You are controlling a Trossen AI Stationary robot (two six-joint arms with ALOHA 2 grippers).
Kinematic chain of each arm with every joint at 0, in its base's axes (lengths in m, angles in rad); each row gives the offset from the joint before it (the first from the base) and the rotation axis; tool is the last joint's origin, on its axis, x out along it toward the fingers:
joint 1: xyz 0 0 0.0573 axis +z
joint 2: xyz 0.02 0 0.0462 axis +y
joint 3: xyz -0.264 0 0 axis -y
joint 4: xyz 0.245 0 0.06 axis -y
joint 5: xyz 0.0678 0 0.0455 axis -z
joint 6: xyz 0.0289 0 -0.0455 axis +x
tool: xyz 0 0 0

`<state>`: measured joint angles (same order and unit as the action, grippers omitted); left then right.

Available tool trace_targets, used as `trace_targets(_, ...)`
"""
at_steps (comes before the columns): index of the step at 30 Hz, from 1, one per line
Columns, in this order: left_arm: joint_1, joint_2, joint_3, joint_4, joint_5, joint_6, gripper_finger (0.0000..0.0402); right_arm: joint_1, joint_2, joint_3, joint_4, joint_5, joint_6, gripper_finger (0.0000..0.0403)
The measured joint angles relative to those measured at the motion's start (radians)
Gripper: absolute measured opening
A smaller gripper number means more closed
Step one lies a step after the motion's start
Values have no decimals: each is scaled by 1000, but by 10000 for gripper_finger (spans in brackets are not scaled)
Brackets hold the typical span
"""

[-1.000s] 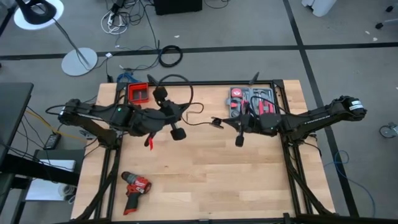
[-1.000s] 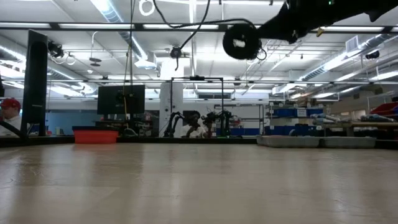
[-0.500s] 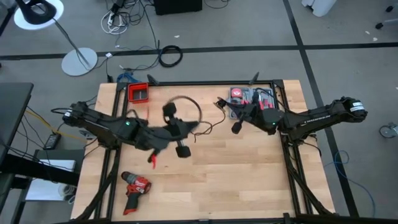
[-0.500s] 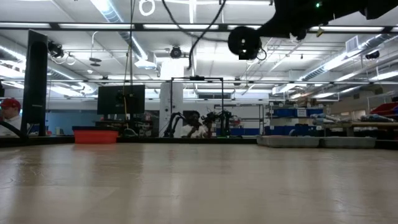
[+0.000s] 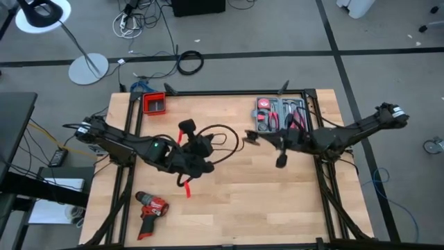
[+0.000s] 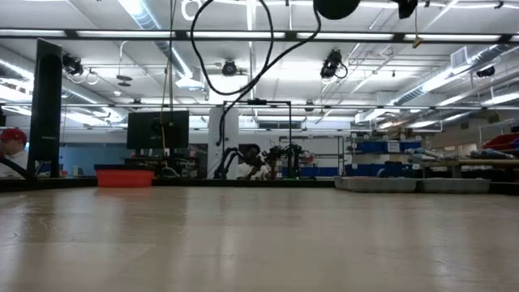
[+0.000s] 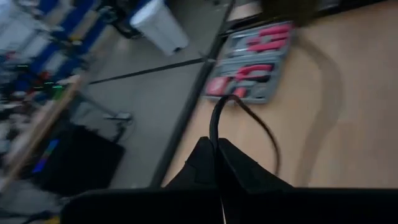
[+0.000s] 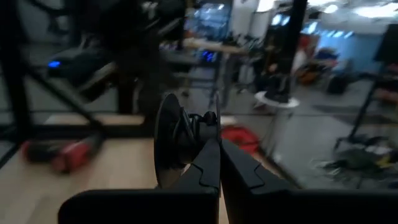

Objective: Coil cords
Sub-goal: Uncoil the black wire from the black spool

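The left gripper [image 5: 208,154] hangs above the table's [image 5: 229,208] middle, jaws pinched on the cord [image 5: 225,139], which loops from it toward two o'clock and reaches the right gripper [image 5: 251,137]. In the left wrist view the cord [image 7: 214,118] rises from between the closed fingers [image 7: 202,165]. The right gripper's jaws also pinch the cord, at its plug end [image 8: 177,134]. A drill [image 5: 150,208] lies at seven o'clock, a tool case [image 5: 277,114] at one, and a red bin [image 5: 155,104] at eleven.
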<state>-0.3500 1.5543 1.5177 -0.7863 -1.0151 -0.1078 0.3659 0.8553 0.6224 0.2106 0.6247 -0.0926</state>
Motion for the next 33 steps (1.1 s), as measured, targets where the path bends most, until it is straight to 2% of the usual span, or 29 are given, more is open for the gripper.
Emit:
trace_targets(5, 20, -35, 0, 14, -43, 59, 0, 51, 27, 3, -166, 0, 161, 0)
trace_targets(10, 23, -96, 1, 81, -52, 136, 0, 47, 77, 3, -354, 2, 307, 0)
trace_targets(16, 5, -124, 65, 96, -51, 182, 0, -41, 150, 2, -524, 44, 370, 0)
trace_targets(21, -10, -123, 84, 112, 17, 175, 0, -157, 190, 2, -574, 151, 334, 0)
trace_targets(26, -27, -123, 73, 143, 105, 109, 0, -255, 188, 2, -487, 314, 216, 0)
trace_targets(33, -58, -122, -41, 254, 155, 41, 0, -281, 136, 32, -52, 331, -163, 0)
